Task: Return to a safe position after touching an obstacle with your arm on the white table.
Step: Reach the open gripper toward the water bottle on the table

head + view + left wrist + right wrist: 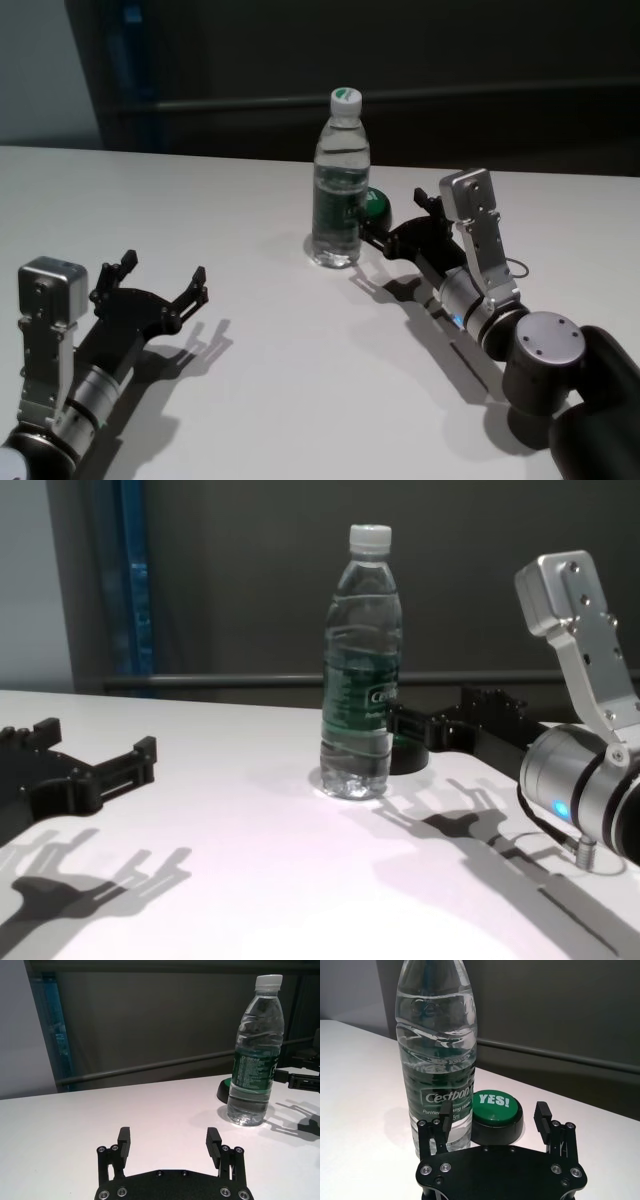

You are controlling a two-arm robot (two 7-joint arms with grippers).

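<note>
Water bottle (339,180) upright, cap uppermost.

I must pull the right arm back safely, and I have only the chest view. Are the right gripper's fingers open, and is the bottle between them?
Observer: The right wrist view shows the right gripper open. The bottle stands at one finger's side, not in the gap. Whether they touch, I cannot tell.
Operator: Thank you. My view shows the left gripper low on the left, far from the bottle. But what is the dark thing behind the bottle?
Observer: It is a low green button on a black base, marked YES!, on the white table close beside the bottle. The gripper's gap faces it.
</note>
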